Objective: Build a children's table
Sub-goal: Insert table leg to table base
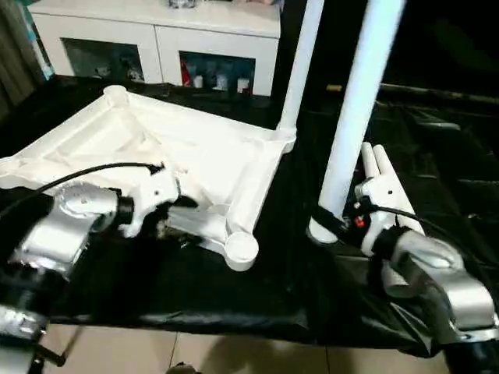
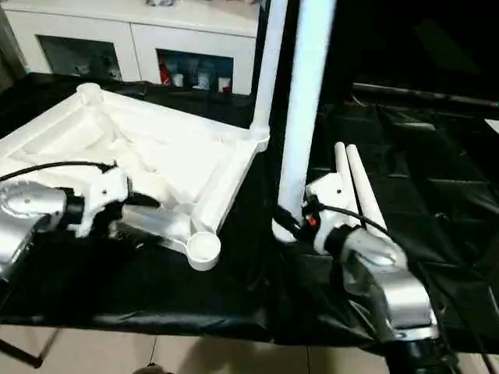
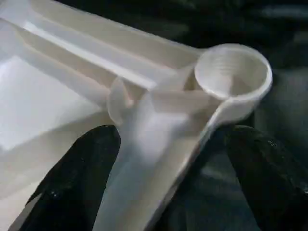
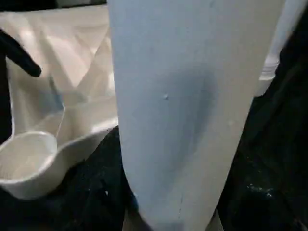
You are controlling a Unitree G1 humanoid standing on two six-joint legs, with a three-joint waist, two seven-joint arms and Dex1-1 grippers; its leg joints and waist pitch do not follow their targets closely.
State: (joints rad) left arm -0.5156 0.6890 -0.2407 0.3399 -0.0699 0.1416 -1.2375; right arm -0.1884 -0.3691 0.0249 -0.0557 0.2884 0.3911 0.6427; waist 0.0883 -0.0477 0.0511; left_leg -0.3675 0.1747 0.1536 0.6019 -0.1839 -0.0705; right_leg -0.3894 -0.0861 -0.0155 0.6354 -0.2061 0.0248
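The children's table top (image 1: 179, 140) lies upside down on the black cloth, ribbed underside up. One white leg (image 1: 300, 62) stands upright in its far right corner socket. The near corner socket (image 1: 240, 248) is empty. My left gripper (image 3: 171, 132) is open, with a black finger (image 3: 72, 178) on each side of the top's near rim, just behind that socket. My right gripper (image 1: 331, 222) is shut on a second leg (image 1: 355, 109) near its lower end. It holds the leg upright above the cloth, right of the near socket. Two more legs (image 1: 380, 167) lie side by side behind my right wrist.
A white cabinet (image 1: 156, 31) with glass doors stands behind the work table. The front edge of the black cloth (image 1: 195, 319) runs just below my forearms, with light floor beyond. A black cable (image 1: 93, 171) arcs over my left wrist.
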